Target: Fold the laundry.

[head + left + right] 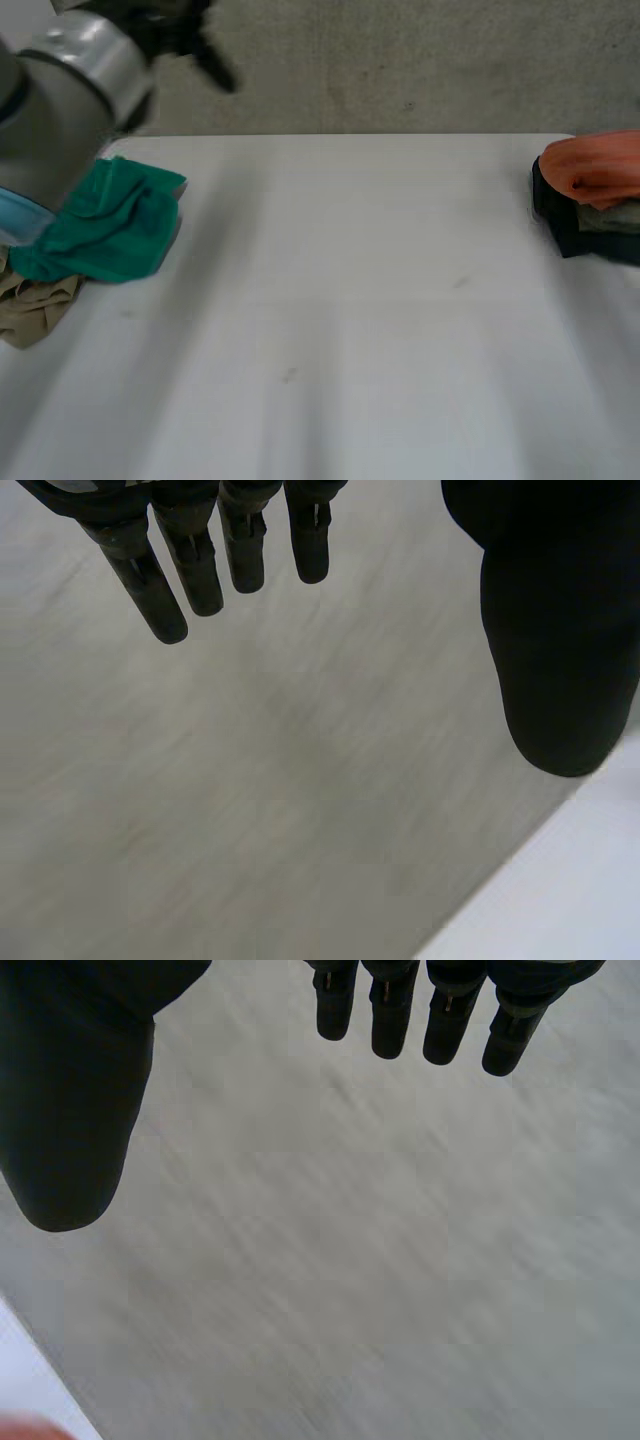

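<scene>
Black left hand: straight fingers, thumb wide apart; holds and touches nothing. Black right hand likewise slack, empty. Beyond both, grey wall beside white table. At table's left edge, crumpled green cloth against beige cloth; at right edge, orange cloth atop dark folded stack.

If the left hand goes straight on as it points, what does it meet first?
Likely nothing near: the left hand points at bare grey wall, depth unclear; the white table lies beside its thumb.

A white desk spread wide — past its far edge stood a grey, speckled wall, evenly lit.
</scene>
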Available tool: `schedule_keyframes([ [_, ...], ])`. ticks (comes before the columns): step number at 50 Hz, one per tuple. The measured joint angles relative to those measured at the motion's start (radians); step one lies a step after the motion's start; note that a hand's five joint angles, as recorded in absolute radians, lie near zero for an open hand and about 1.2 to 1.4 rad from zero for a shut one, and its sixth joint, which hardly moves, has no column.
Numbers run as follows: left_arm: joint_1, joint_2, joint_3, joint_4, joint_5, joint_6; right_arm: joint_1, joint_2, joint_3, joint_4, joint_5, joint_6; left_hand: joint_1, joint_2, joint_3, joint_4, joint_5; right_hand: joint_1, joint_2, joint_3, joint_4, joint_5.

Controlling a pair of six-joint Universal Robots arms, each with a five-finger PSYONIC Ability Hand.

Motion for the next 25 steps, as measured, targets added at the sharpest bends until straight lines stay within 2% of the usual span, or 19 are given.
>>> schedule_keyframes([
  [2,0.038,0.001,-0.019,-0.010,-0.019,0.052,0.046,-0.007,0.038,-0.014,-0.015,0.006,0.000,-0.006,-0.010,0.000,-0.005,0.000,0.000,0.000,0.000,0.000],
  [4,0.132,-0.017,-0.076,-0.022,-0.064,0.211,0.145,-0.010,0.114,-0.026,-0.038,0.011,0.000,-0.012,-0.017,0.000,-0.006,0.000,0.000,0.000,0.000,0.000],
  [5,0.158,-0.027,-0.093,-0.020,-0.077,0.261,0.170,-0.007,0.133,-0.024,-0.041,0.010,0.000,-0.012,-0.017,0.000,-0.006,0.000,0.000,0.000,0.000,0.000],
  [6,0.158,-0.027,-0.093,-0.020,-0.077,0.261,0.170,-0.007,0.133,-0.024,-0.041,0.010,0.000,-0.012,-0.017,0.000,-0.006,0.000,0.000,0.000,0.000,0.000],
  [7,0.199,-0.049,-0.118,-0.014,-0.097,0.340,0.214,0.002,0.167,-0.018,-0.045,0.009,0.000,-0.012,-0.017,0.000,-0.006,0.000,0.000,0.000,0.000,0.000],
  [8,0.238,-0.080,-0.138,0.004,-0.114,0.412,0.248,0.015,0.195,-0.006,-0.046,0.006,0.000,-0.012,-0.017,0.000,-0.006,0.000,0.000,0.000,0.000,0.000],
  [11,0.314,-0.181,-0.160,0.076,-0.129,0.513,0.281,0.047,0.231,0.019,-0.044,0.000,-0.003,-0.014,-0.017,0.000,-0.006,0.000,0.000,0.000,0.000,0.000],
  [16,0.401,-0.379,-0.133,0.206,-0.090,0.580,0.291,0.104,0.268,0.067,-0.037,-0.015,-0.003,-0.014,-0.017,0.000,-0.007,0.000,0.000,0.000,0.000,0.000],
  [20,0.447,-0.548,-0.062,0.270,0.000,0.588,0.280,0.124,0.285,0.091,-0.030,-0.024,0.015,-0.004,-0.007,0.008,0.004,0.000,0.000,0.000,0.000,0.000],
  [21,0.457,-0.587,-0.039,0.278,0.024,0.587,0.277,0.126,0.290,0.096,-0.027,-0.026,0.239,0.190,0.185,0.201,0.201,0.000,0.000,0.000,0.000,0.000],
  [23,0.468,-0.632,-0.010,0.285,0.053,0.583,0.274,0.127,0.299,0.099,-0.024,-0.028,0.543,0.516,0.483,0.501,0.491,0.000,0.000,0.000,0.000,0.000],
  [24,0.470,-0.645,0.001,0.287,0.062,0.580,0.273,0.126,0.302,0.099,-0.023,-0.029,0.543,0.516,0.483,0.501,0.491,0.000,0.000,0.000,0.000,0.000],
  [25,0.471,-0.652,0.009,0.288,0.067,0.575,0.272,0.125,0.306,0.100,-0.021,-0.030,0.734,0.806,0.783,0.809,0.776,0.000,0.000,0.000,0.000,0.000],
])
